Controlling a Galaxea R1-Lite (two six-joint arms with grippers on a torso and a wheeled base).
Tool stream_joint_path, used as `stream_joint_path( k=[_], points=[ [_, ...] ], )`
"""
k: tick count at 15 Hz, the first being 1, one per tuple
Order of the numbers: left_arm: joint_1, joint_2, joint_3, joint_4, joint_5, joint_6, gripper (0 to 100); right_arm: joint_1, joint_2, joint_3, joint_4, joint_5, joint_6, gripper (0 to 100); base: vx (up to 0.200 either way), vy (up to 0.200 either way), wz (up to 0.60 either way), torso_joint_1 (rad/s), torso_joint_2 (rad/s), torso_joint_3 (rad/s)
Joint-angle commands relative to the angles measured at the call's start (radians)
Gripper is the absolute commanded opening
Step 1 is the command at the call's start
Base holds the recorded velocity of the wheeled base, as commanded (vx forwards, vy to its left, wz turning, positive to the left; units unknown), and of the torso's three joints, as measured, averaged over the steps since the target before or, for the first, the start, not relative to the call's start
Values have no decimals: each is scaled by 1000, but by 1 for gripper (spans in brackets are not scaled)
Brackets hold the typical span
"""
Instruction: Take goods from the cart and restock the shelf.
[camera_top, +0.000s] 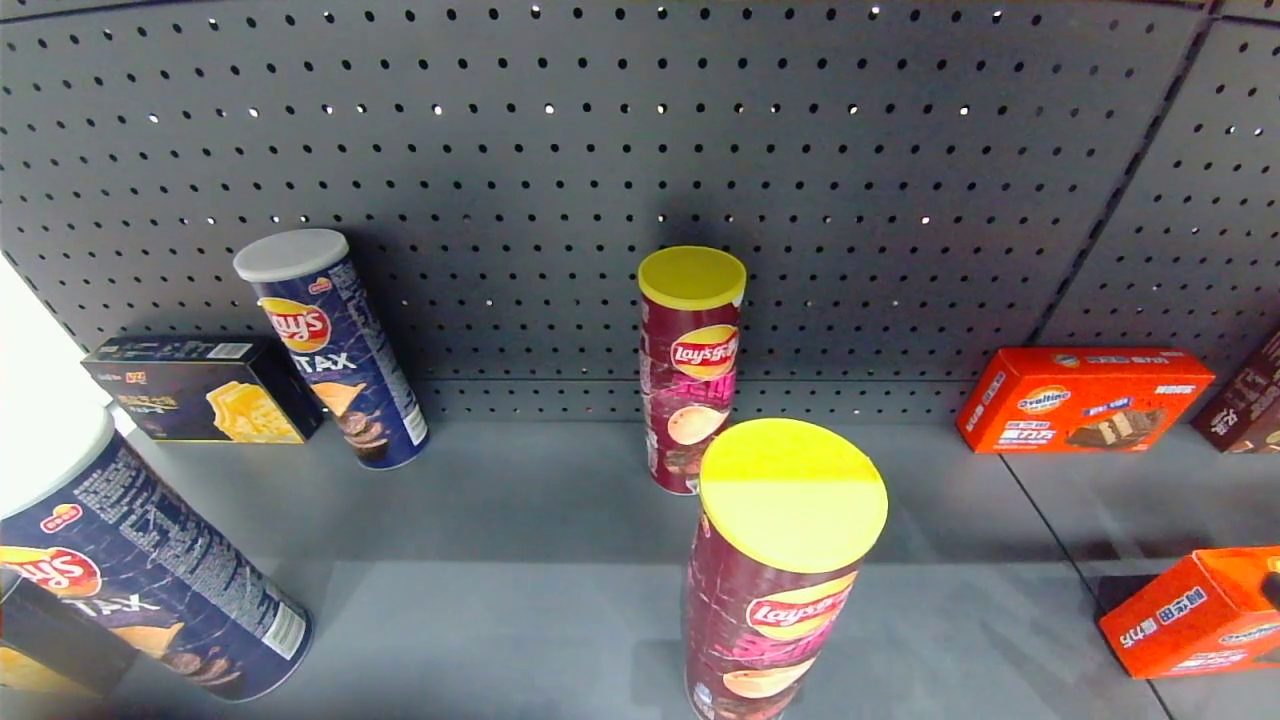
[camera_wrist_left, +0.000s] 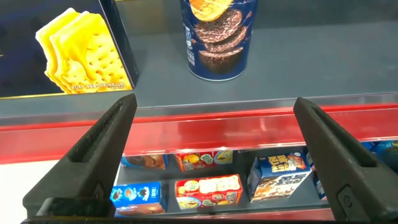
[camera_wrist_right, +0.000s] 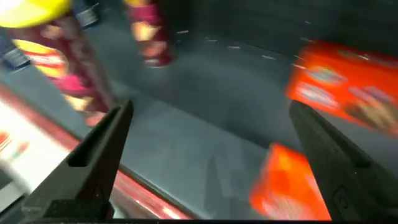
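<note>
On the grey shelf (camera_top: 520, 520) stand two maroon chip cans with yellow lids, one at the back (camera_top: 690, 370) and one near the front (camera_top: 780, 580). Two dark blue cans (camera_top: 335, 350) (camera_top: 130, 580) stand at the left. My left gripper (camera_wrist_left: 214, 102) is open and empty in front of the shelf's red edge strip (camera_wrist_left: 211, 127), facing a dark blue can (camera_wrist_left: 217, 37) and a black cracker box (camera_wrist_left: 62, 50). My right gripper (camera_wrist_right: 211, 109) is open and empty above the shelf floor, between a maroon can (camera_wrist_right: 56, 56) and two orange boxes (camera_wrist_right: 348, 81) (camera_wrist_right: 286, 183).
A black cracker box (camera_top: 200, 390) lies at the back left. Two orange boxes (camera_top: 1080, 400) (camera_top: 1190, 610) and a brown box (camera_top: 1250, 400) sit at the right. The perforated back panel (camera_top: 640, 150) closes the shelf. Small boxes (camera_wrist_left: 208, 190) fill the shelf below.
</note>
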Motion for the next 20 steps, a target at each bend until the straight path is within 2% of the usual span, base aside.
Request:
stream_joint_path(
  k=[1, 5, 9, 14, 17, 20],
  points=[
    [0, 3, 0, 0, 0, 0, 100, 96, 224, -86, -10, 9, -28, 100, 0, 0, 0, 0, 0, 0],
    [0, 3, 0, 0, 0, 0, 100, 173, 322, -59, -7, 8, -65, 100, 0, 0, 0, 0, 0, 0],
    [0, 3, 0, 0, 0, 0, 100, 176, 348, -7, -9, 4, -65, 100, 0, 0, 0, 0, 0, 0],
    [0, 3, 0, 0, 0, 0, 100, 204, 420, -7, -12, 3, -65, 100, 0, 0, 0, 0, 0, 0],
    [0, 3, 0, 0, 0, 0, 100, 201, 442, -7, -13, -51, -65, 100, 0, 0, 0, 0, 0, 0],
    [0, 3, 0, 0, 0, 0, 100, 195, 457, 7, -13, -51, -63, 100, 0, 0, 0, 0, 0, 0]
  ],
)
